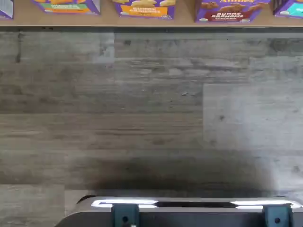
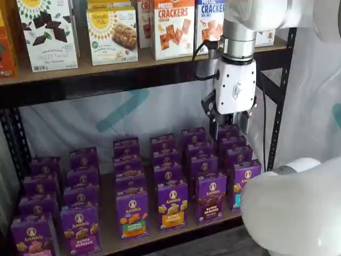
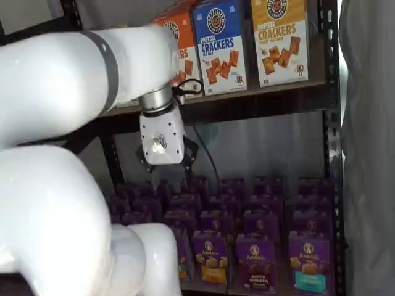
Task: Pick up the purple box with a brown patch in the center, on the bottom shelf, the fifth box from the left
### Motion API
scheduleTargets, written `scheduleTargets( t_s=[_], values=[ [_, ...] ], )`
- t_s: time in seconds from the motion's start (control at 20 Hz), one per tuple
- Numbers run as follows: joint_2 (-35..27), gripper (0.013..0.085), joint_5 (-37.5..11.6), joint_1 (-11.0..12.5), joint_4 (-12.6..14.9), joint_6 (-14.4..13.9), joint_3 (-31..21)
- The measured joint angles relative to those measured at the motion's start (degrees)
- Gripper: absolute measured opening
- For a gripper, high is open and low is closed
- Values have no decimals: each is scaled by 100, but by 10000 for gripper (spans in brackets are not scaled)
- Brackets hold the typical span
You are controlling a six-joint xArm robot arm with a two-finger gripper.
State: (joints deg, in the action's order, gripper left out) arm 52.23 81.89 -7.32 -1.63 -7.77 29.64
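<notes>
The purple box with a brown patch [image 2: 210, 197] stands in the front row of the bottom shelf, between a yellow-patched box [image 2: 171, 205] and a teal-patched box [image 2: 245, 184]. It also shows in a shelf view [image 3: 255, 262] and at the shelf's edge in the wrist view [image 1: 229, 12]. My gripper [image 2: 230, 128] hangs below the upper shelf board, in front of the shelf and well above the target. A gap shows between its two black fingers and it holds nothing. In a shelf view [image 3: 165, 166] mostly its white body shows.
Several rows of purple boxes fill the bottom shelf [image 2: 176, 232]. The upper shelf [image 2: 133, 64] carries cracker and cookie boxes. A black upright post [image 2: 279, 106] stands at the right. The wrist view shows grey wood floor [image 1: 151, 118] and the dark mount [image 1: 189, 213].
</notes>
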Motion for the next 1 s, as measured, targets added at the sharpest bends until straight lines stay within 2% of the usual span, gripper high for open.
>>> scheduleTargets(
  t_s=[0.1,0.45,0.75,1.0],
  values=[
    [-8,850,8,-111,194,-131,7],
    [-7,850,-121,-117,287,-162,-54],
    [-86,850,-541,4,232,-40,-295],
    [-320,850,-1038,185,110,167,-537]
  ],
)
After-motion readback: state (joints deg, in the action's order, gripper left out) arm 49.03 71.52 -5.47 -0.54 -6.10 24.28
